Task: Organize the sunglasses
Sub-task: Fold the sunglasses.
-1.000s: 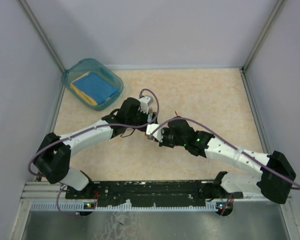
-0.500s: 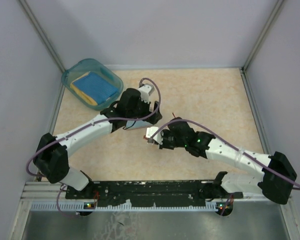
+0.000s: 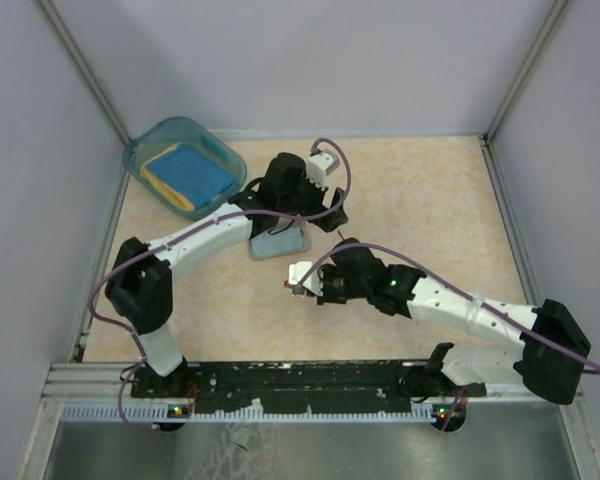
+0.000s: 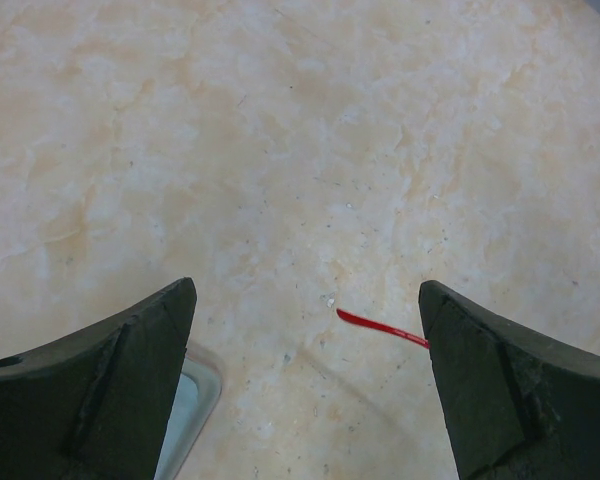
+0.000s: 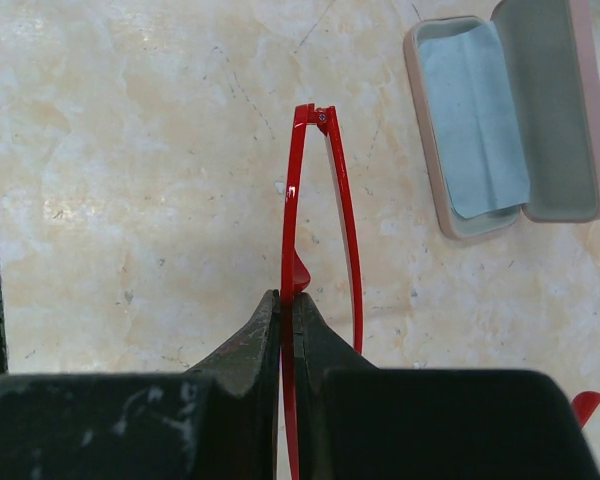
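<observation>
The sunglasses (image 5: 290, 200) are near the middle of the bench (image 3: 430, 200), clamped edge-on in the right fingers (image 5: 245, 350), which are pressed together on the thin red frame. One red temple arm runs folded alongside the frame, and the lenses cannot be made out from the wrist view. Just beyond them, toward the far edge, a pink glasses case (image 5: 555, 110) lies open on the bench with a light blue cloth (image 5: 475, 120) lying in its lower half; the lid half is bare. The left fingers (image 4: 110, 390) hang above the bench beside that case, spread wide apart with nothing between them. A corner of the case shows under one of them, and a red temple tip pokes out past the edge of the other. In the far left corner of the bench sits a teal plastic tub (image 3: 135, 160) holding a blue pad (image 3: 190, 172) on top of something yellow.
</observation>
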Robot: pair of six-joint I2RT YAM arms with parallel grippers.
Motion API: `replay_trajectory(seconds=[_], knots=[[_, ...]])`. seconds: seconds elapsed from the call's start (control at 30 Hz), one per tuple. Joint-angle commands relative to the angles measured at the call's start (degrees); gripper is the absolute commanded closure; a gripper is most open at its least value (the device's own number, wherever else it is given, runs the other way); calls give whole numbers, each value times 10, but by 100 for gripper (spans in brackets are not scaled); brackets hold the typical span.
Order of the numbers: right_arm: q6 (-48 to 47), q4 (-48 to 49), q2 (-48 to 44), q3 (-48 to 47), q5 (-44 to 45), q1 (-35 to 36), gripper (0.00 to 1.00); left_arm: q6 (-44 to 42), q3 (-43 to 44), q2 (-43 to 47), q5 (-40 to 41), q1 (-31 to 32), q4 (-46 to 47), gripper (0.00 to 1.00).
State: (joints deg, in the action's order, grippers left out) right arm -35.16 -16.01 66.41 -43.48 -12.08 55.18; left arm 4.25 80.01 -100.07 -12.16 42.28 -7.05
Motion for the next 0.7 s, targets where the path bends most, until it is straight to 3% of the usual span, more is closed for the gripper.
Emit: replay_trajectory(seconds=[0.0, 0.67], knots=[[-15, 9, 3, -17, -9, 14, 100, -50, 51, -33, -49, 0, -31, 2], [-29, -13, 35, -53, -5, 30, 100, -117, 95, -94, 25, 33, -110, 3]])
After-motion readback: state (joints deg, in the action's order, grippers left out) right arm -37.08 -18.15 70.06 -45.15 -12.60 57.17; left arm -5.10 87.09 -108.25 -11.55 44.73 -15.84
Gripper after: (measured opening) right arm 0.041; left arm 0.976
